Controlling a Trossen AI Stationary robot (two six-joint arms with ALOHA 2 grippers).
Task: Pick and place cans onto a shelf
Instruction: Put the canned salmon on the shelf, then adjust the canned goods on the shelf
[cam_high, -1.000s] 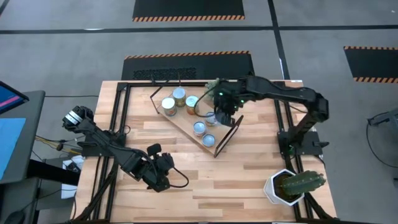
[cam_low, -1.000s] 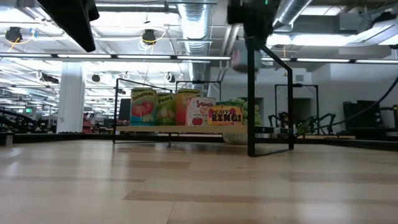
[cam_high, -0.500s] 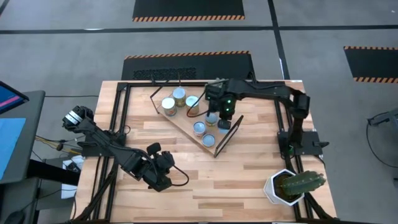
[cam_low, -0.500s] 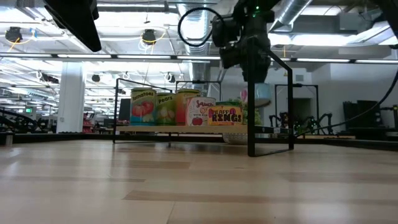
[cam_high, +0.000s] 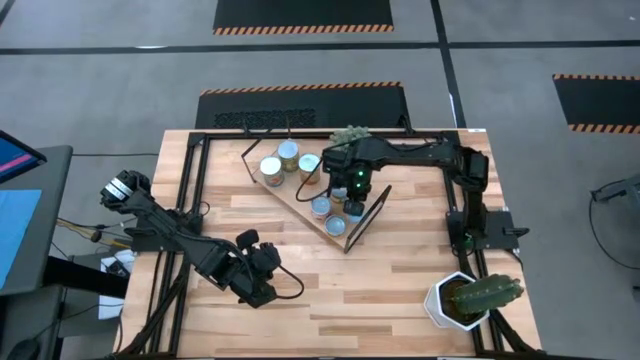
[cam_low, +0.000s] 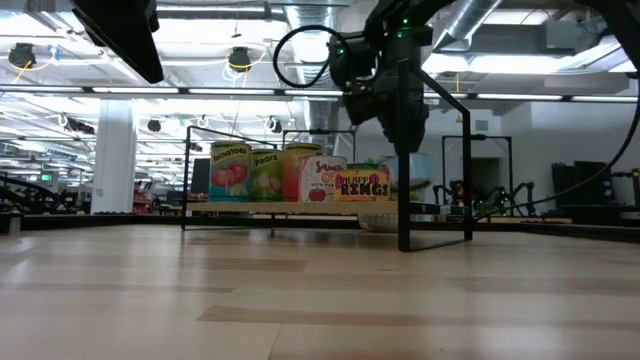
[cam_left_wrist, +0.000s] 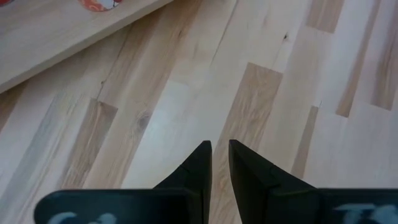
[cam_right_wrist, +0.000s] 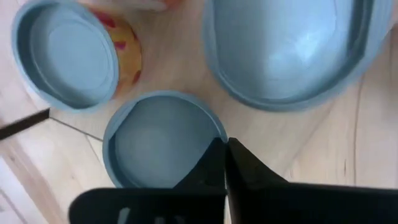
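Note:
The shelf (cam_high: 297, 193), a light board with black frame ends, lies slantwise on the far middle of the table. Several cans stand on it: three near its far end (cam_high: 288, 160), others at its near end (cam_high: 321, 207); their labels show in the low view (cam_low: 265, 174). My right gripper (cam_right_wrist: 225, 146) is shut and points down over the near cans, its tips by the rim of one pale-blue can top (cam_right_wrist: 158, 140). My left gripper (cam_left_wrist: 220, 149) waits above bare table at the front left (cam_high: 256, 280), fingers almost together, nothing between them. My right gripper comes from above, pointing down, with its shut fingertips (cam_right_wrist: 217, 148) at the edge of a can's pale-blue top (cam_right_wrist: 205, 127). Whether they touch the can, I cannot tell.
A white pot with a cactus (cam_high: 470, 298) stands at the table's near right corner. A small green plant (cam_high: 348, 133) sits at the far edge behind the shelf. Black frame rails (cam_high: 195, 190) run along both table sides. Bare planks lie across the front middle (cam_high: 380, 290).
My right gripper has come down from well above the shelf to just over the cans at its near end and has tipped to point more straight down. One can has come down with it; the other cans and the shelf have stayed where they were.

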